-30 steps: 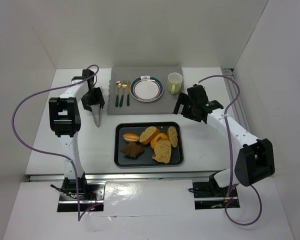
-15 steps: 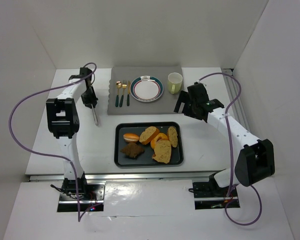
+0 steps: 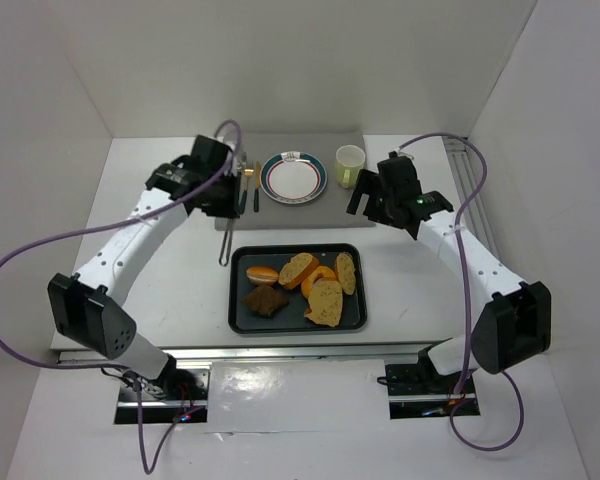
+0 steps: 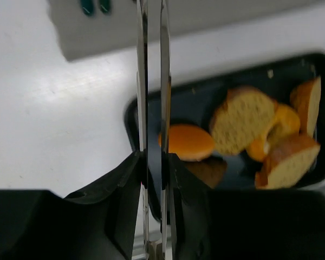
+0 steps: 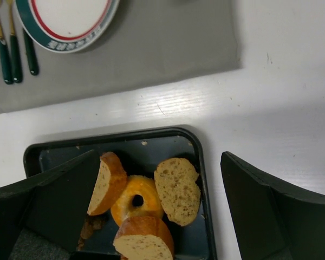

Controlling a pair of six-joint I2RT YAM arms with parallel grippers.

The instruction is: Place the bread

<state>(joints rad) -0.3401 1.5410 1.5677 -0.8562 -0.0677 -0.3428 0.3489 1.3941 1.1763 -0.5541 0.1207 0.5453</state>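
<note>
Several bread slices (image 3: 326, 300) lie on a black tray (image 3: 298, 324) with an orange bun (image 3: 263, 272), a ring-shaped orange piece (image 3: 318, 277) and a dark brown piece (image 3: 265, 299). My left gripper (image 3: 218, 195) is shut on metal tongs (image 3: 223, 240), whose tips hang by the tray's far left corner. In the left wrist view the tongs (image 4: 142, 81) run up the frame from my gripper (image 4: 153, 162), over the tray's left edge and the bun's edge. My right gripper (image 3: 370, 197) is open and empty above the tray's far right corner; its wrist view (image 5: 160, 168) looks down on a slice (image 5: 177, 190).
A grey mat (image 3: 330, 205) behind the tray holds a white plate (image 3: 293, 177) with a coloured rim, cutlery (image 3: 246, 186) to its left and a pale green cup (image 3: 350, 165) to its right. White walls close in the table on three sides.
My left arm has swung from the far left side to the right, carrying the tongs to the tray's far left corner. My right gripper has shifted slightly farther back.
</note>
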